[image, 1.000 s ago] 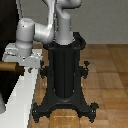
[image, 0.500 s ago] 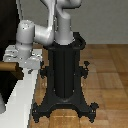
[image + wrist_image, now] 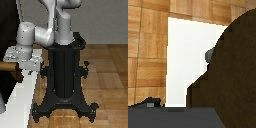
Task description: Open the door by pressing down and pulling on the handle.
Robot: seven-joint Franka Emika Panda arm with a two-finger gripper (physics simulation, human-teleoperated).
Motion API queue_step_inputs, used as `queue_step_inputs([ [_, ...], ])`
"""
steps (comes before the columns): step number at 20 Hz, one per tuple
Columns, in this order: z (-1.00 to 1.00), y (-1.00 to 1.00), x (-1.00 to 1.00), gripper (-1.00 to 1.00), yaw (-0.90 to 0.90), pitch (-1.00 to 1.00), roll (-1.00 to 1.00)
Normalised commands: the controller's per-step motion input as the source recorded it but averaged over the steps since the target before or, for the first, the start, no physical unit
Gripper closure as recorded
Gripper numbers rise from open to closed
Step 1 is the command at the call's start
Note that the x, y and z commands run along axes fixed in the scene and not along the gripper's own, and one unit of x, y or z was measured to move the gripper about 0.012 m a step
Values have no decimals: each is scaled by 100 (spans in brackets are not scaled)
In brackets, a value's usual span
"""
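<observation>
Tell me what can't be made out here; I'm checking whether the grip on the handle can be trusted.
- Gripper, exterior view: its fingers are too small and blurred to tell open or shut.
- Handle, exterior view: cut off by the picture's left edge.
- Door, exterior view: mostly beyond that edge.
- Wrist view: a close dark brown mass fills much of it; contact unreadable.

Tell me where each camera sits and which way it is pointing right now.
Exterior view: off the arm, looking slightly down at the black pedestal. It shows the arm reaching to the exterior view's left, with the gripper by the tan handle.
Wrist view: on the wrist, looking down at the wooden floor and white cabinet body. A grey strip, probably the gripper, shows; jaws unclear. A close dark brown mass blocks much.
Shared: wooden floor and white cabinet body.
</observation>
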Motion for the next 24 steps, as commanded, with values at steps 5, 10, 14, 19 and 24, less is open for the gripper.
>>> queue_step_inputs([
  [5, -20, 0, 0, -100, 0, 0, 0],
  [10, -20, 20, 0, -100, 0, 0, 0],
  [14, 0, 0, 0, -100, 0, 0, 0],
  [19, 0, 100, 0, -100, 0, 0, 0],
  [24, 0, 20, 0, -100, 0, 0, 0],
])
